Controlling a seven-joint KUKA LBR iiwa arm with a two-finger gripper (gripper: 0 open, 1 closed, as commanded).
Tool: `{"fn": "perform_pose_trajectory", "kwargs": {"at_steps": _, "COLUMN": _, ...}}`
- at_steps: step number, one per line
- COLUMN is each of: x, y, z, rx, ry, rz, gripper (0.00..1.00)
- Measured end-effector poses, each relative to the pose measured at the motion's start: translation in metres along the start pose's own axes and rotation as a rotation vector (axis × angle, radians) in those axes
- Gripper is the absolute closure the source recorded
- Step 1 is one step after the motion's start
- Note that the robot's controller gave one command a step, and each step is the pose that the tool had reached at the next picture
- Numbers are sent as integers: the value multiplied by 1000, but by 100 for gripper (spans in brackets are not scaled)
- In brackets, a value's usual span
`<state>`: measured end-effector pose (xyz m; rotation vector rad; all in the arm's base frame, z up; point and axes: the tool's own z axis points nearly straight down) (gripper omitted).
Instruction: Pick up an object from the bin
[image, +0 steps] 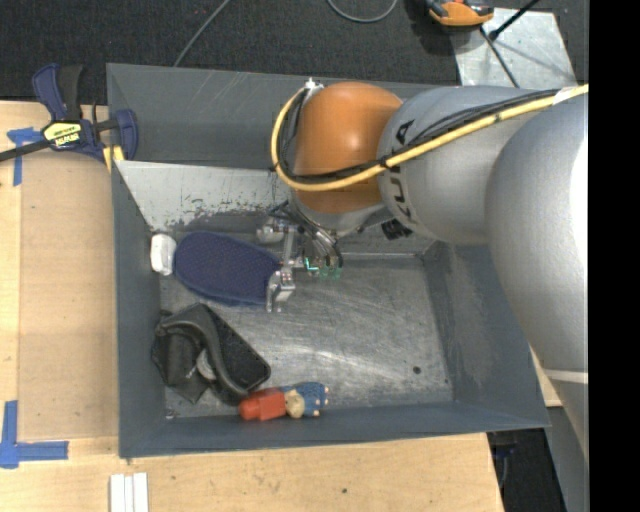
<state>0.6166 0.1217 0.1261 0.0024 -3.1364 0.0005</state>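
Note:
My gripper (281, 288) reaches down from under the orange cover near the bin's back middle. Its fingertips stand at the right end of a dark blue oval pad (222, 268) that lies along the back left of the floor. A small white piece (162, 253) sits at the pad's left end. In the front left lies a black folded strap-like thing (205, 355). A small toy figure in red and blue (283, 403) rests along the front wall.
The arm and its orange cover hang over the back right of the bin. The bare floor stretches from the middle to the right wall.

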Motion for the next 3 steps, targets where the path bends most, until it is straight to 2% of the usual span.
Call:
{"fn": "perform_pose_trajectory", "kwargs": {"at_steps": 1, "x": -5, "y": -2, "z": 44, "rx": 0, "ry": -6, "rz": 9, "gripper": 0}}
{"fn": "perform_pose_trajectory", "kwargs": {"at_steps": 2, "x": -6, "y": -2, "z": 40, "rx": -2, "ry": -11, "rz": 12, "gripper": 100}}
{"fn": "perform_pose_trajectory", "kwargs": {"at_steps": 3, "x": -1, "y": 19, "z": -98, "rx": -3, "ry": -17, "rz": 24, "gripper": 100}}
